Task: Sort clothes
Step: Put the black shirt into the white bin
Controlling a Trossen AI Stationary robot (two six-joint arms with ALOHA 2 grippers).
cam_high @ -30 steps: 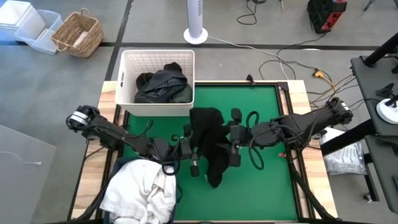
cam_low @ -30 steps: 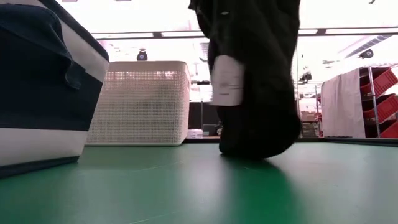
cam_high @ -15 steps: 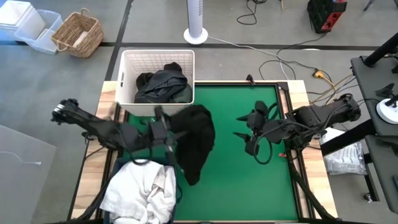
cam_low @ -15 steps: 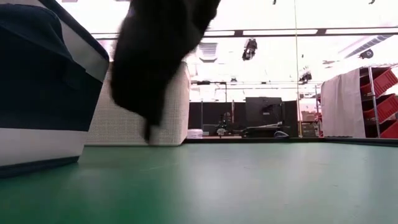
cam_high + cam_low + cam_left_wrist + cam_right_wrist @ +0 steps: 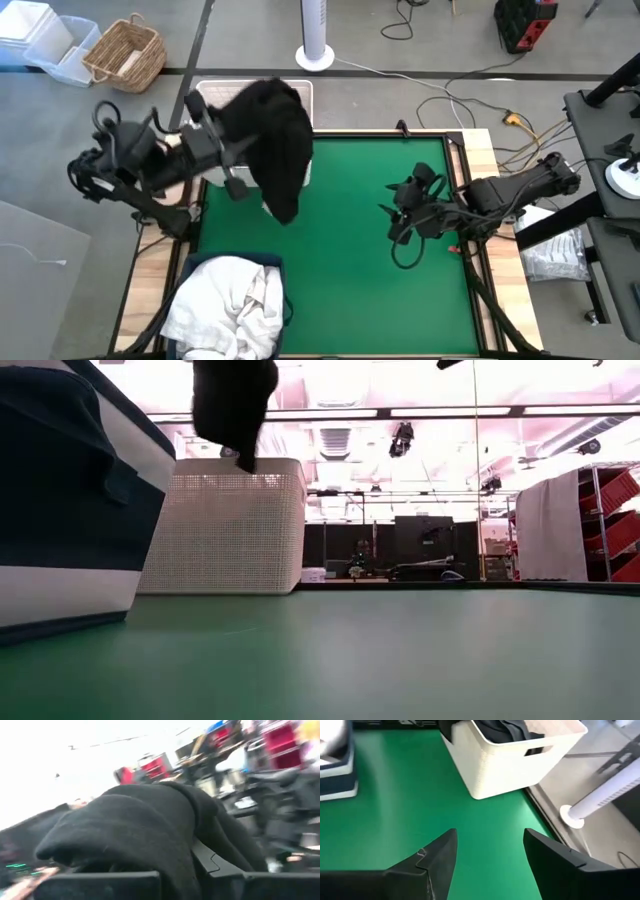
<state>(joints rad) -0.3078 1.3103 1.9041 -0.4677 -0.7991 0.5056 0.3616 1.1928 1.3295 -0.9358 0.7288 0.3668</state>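
Note:
My left gripper (image 5: 238,160) is raised over the table's far left corner, shut on a black garment (image 5: 275,135) that hangs above the white lattice basket (image 5: 303,88). The garment also shows high in the low view (image 5: 235,400) and bulges over my fingers in the left wrist view (image 5: 135,830). Dark clothes (image 5: 500,729) lie in the basket (image 5: 510,760). White clothes (image 5: 225,305) fill the navy bin (image 5: 70,510) at the near left. My right gripper (image 5: 398,215) hovers open at the table's right, holding nothing (image 5: 487,865). My left gripper holds the black garment by a bunched part (image 5: 175,865) that lies between and over its two fingers; the cloth itself hides the place of contact. The garment is lifted clear of the table and hangs below the gripper, its lower end (image 5: 285,212) slack.
The green mat (image 5: 360,260) lies bare between the two arms. A standing fan's base (image 5: 314,57) and a wicker basket (image 5: 125,55) sit on the floor beyond the table. Cables run along the table's right side.
My left gripper has risen and swung from the table's middle toward the far left corner, carrying the black garment up clear of the mat and over the white basket. My right gripper has drawn back from the garment toward the table's right edge.

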